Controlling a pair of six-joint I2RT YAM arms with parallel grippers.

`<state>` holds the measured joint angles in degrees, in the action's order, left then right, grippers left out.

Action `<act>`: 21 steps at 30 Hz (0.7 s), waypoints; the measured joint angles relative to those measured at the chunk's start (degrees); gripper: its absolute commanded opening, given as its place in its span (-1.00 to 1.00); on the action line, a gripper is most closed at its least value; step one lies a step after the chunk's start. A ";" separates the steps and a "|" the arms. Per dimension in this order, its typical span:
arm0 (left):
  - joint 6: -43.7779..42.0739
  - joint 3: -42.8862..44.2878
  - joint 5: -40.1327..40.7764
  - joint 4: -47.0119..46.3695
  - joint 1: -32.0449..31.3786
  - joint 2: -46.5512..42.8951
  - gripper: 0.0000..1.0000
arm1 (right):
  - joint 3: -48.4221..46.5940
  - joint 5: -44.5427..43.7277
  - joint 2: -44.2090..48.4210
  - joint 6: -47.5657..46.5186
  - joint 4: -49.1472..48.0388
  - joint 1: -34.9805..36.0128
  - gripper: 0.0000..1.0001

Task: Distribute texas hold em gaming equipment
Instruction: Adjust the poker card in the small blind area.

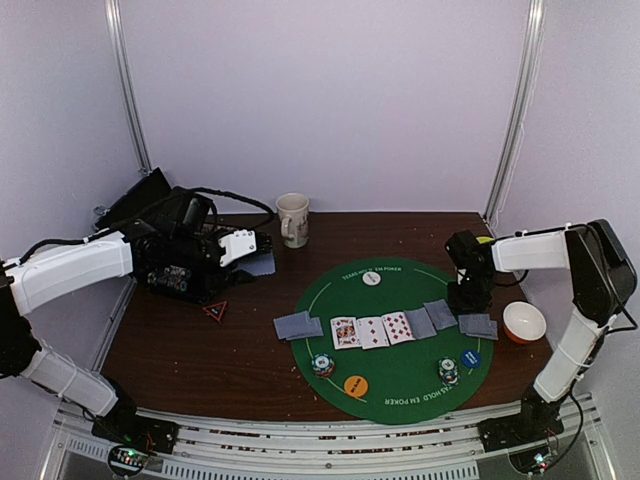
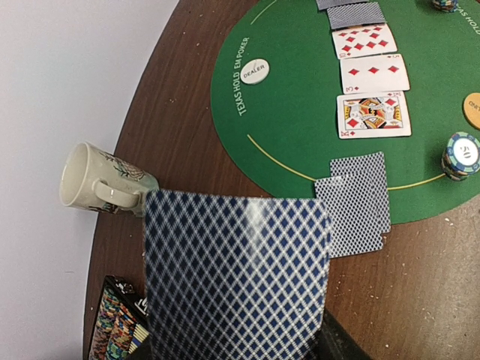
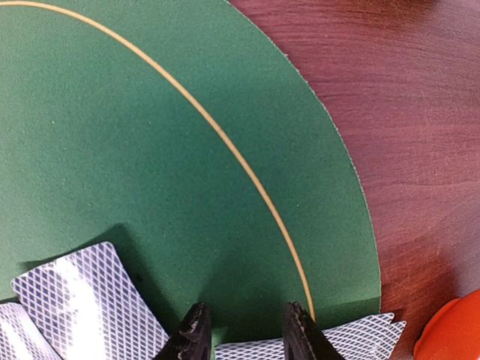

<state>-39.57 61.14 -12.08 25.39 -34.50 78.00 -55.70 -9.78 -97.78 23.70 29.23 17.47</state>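
Playing card (image 2: 236,277), back up, is held by the left gripper (image 1: 250,250) over the table (image 1: 200,350) near the mug (image 1: 292,218), likely for dealing onto the mat (image 1: 400,285). The right gripper (image 3: 246,334) is poised part-open and empty above dealt cards (image 3: 352,341).

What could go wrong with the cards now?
The card in the left claw could slip and land on bare wood near the mug, not the green mat. The right claw sits open right beside face-down cards and could knock one off toward the orange bowl.
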 measured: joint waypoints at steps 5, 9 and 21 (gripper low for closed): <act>0.00 0.00 0.00 0.00 0.00 0.00 0.01 | 1.29 -1.09 1.20 0.04 0.79 0.52 -0.32; 0.00 0.00 0.02 0.00 0.00 -0.04 0.01 | 2.58 -1.57 2.45 0.04 1.57 0.68 -0.32; -0.02 0.00 0.02 -0.02 0.00 -0.22 0.01 | 1.77 -1.05 5.90 -1.44 4.59 0.94 -0.27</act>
<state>-39.59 61.14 -12.05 25.36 -34.50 77.78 -53.93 -10.83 -91.88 22.26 33.82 18.41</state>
